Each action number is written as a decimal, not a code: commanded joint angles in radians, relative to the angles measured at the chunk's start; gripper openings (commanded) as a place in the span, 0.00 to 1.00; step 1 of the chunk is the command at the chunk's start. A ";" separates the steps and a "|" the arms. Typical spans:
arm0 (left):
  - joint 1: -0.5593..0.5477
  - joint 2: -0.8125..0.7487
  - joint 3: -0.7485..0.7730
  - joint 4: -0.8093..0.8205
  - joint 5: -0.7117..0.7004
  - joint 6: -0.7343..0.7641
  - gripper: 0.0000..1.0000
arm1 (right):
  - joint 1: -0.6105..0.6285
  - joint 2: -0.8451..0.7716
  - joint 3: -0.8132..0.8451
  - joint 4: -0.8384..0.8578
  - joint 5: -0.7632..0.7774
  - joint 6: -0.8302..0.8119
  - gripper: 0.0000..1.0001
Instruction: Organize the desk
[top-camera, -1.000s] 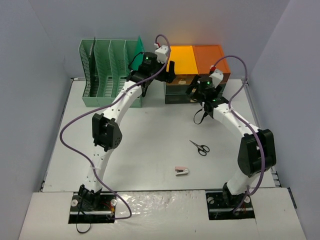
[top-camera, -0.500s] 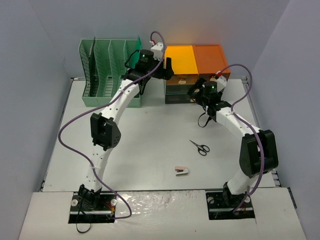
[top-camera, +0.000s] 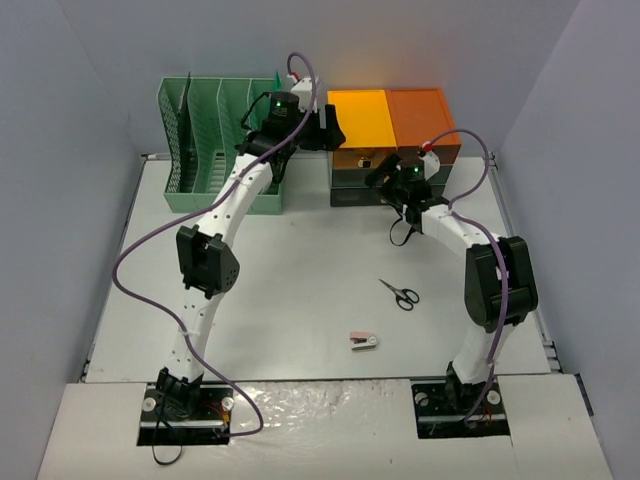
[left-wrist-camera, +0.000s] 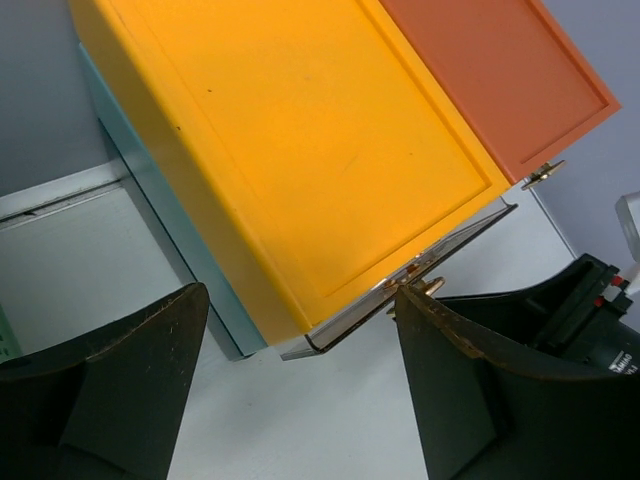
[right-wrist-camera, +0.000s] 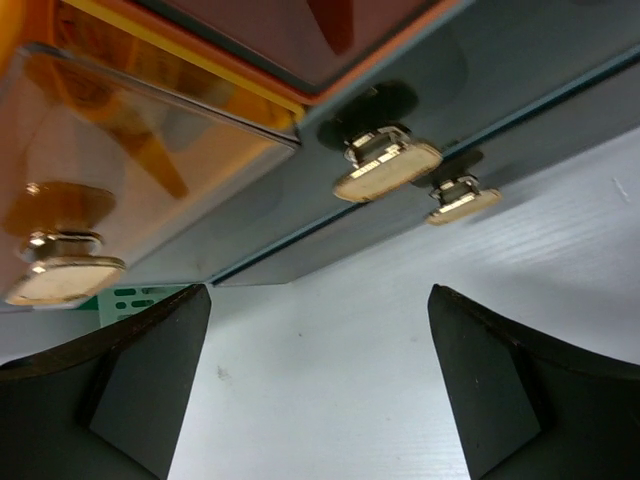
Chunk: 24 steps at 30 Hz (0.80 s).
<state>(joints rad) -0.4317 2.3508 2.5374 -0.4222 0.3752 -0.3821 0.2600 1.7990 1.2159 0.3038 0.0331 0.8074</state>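
Here the desk, a wide off-white top, fills the floor of the grey-walled enclosure, with both arms bolted at its near edge and reaching to its far side. At the far left of it stands a mint-green slotted file rack. Just right of that is a drawer unit with a yellow-orange top on its left half, a darker orange top on its right half and dark grey fronts below. The left claw hangs above the left part of the drawer unit, close to the file rack. From its wrist the left claw stands open, its dark fingers wide apart with nothing between them. Below it, the clear front of an upper drawer juts just past the edge of the yellow-orange top and carries a brass knob. The right claw sits low before the drawer fronts. From its wrist the right claw is likewise spread open and holds nothing. That view shows a translucent orange drawer front at the left with one knob, and two more knobs on the dark grey fronts to the right. Black-handled scissors lie on the right half of the desk, well apart from the drawer unit. Nearer still lies a small pink-and-white object, too small to identify.
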 joint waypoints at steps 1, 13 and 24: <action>-0.007 -0.018 0.048 0.082 0.084 -0.066 0.72 | -0.012 0.008 0.109 0.098 -0.018 -0.001 0.88; -0.019 -0.047 0.012 0.137 0.133 -0.097 0.73 | -0.046 0.078 0.228 0.079 -0.062 -0.012 0.88; -0.019 0.002 0.059 0.140 0.104 -0.065 0.74 | -0.047 -0.062 0.059 0.103 -0.075 -0.003 0.88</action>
<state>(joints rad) -0.4477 2.3688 2.5450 -0.3540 0.4813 -0.4675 0.2213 1.8732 1.3366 0.3197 -0.0306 0.7971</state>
